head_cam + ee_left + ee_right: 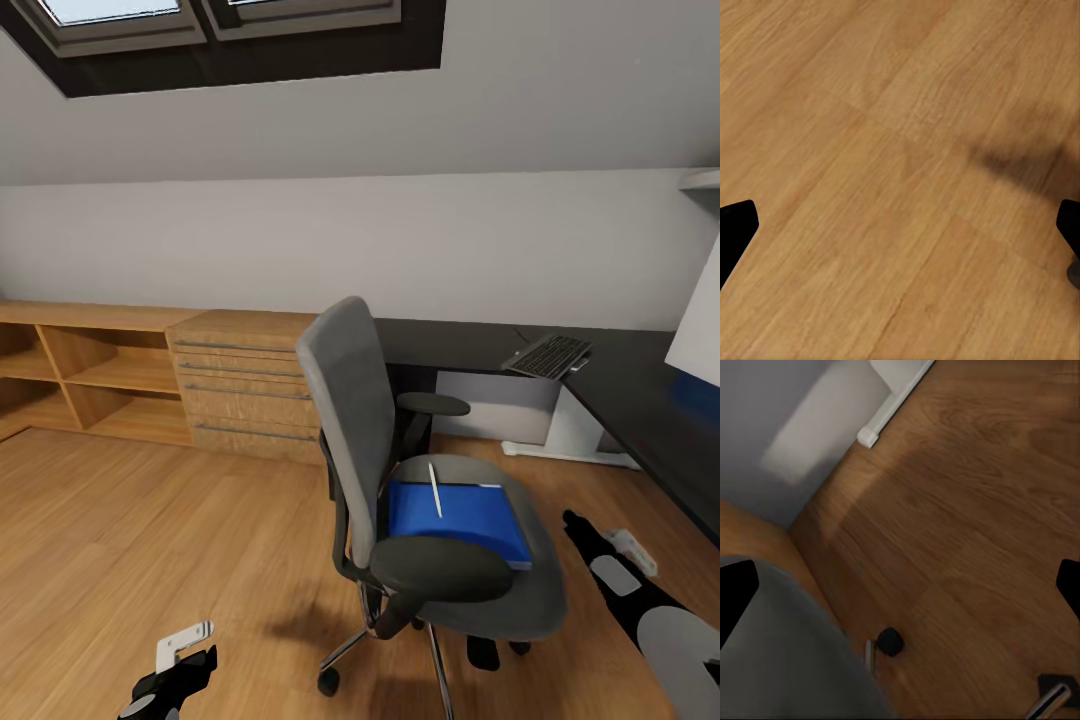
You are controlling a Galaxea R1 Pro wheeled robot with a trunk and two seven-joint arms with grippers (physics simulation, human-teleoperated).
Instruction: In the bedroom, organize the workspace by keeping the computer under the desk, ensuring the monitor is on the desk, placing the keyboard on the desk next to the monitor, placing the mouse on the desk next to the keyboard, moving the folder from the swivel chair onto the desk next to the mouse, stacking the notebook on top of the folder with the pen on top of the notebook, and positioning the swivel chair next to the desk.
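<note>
Swivel chair (420,480) beside desk (640,390), blue folder (460,512) and pen (435,489) on its seat, keyboard (548,356) on desk; left gripper (900,225) and right gripper (900,592) both spread, empty.

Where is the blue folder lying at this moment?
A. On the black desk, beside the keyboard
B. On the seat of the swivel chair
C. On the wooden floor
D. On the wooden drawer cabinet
B: in the head view the blue folder lies flat on the grey seat of the swivel chair, with a thin white pen resting on top.
</note>
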